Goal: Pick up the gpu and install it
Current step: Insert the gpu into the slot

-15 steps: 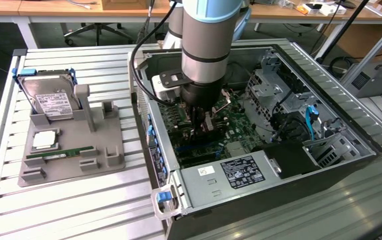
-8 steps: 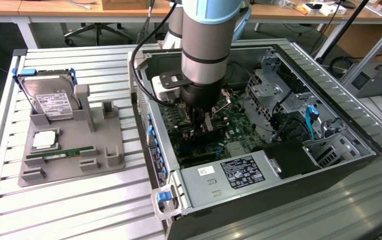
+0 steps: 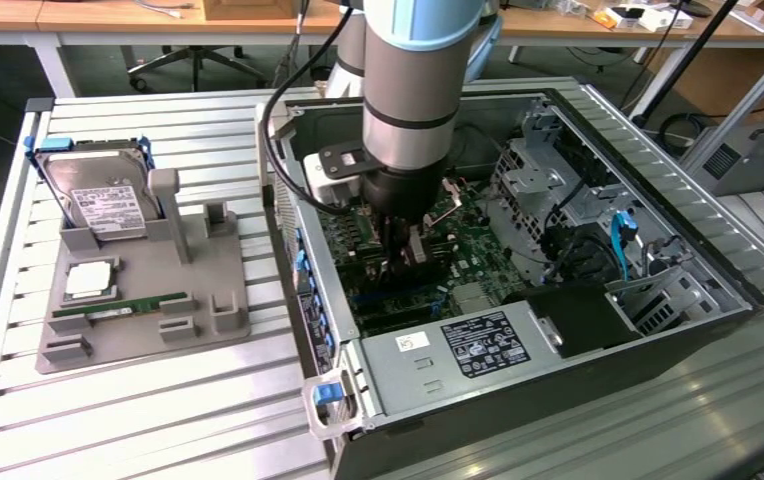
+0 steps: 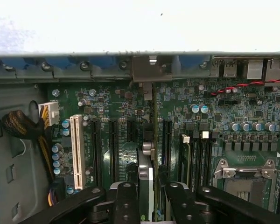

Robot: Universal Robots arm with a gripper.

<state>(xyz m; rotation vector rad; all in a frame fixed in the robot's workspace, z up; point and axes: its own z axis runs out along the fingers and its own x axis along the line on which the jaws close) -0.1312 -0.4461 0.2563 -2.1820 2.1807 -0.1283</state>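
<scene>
Silver-grey cylindrical arm (image 3: 412, 90), light-blue joint cap, black fingers (image 4: 126, 203).

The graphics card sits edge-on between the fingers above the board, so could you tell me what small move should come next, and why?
Probably open the fingers and let go of the graphics card: the hand grips it upright, down at the motherboard, its bracket end towards the case's rear wall.

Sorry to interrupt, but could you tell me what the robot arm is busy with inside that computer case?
The arm has its claw down inside the open computer case, over the motherboard. It is shut on the gpu, held edge-on between its fingers above the expansion slots. I cannot tell whether the card is seated yet. Outside the case, a hard drive and a RAM stick rest on the grey holder.
</scene>
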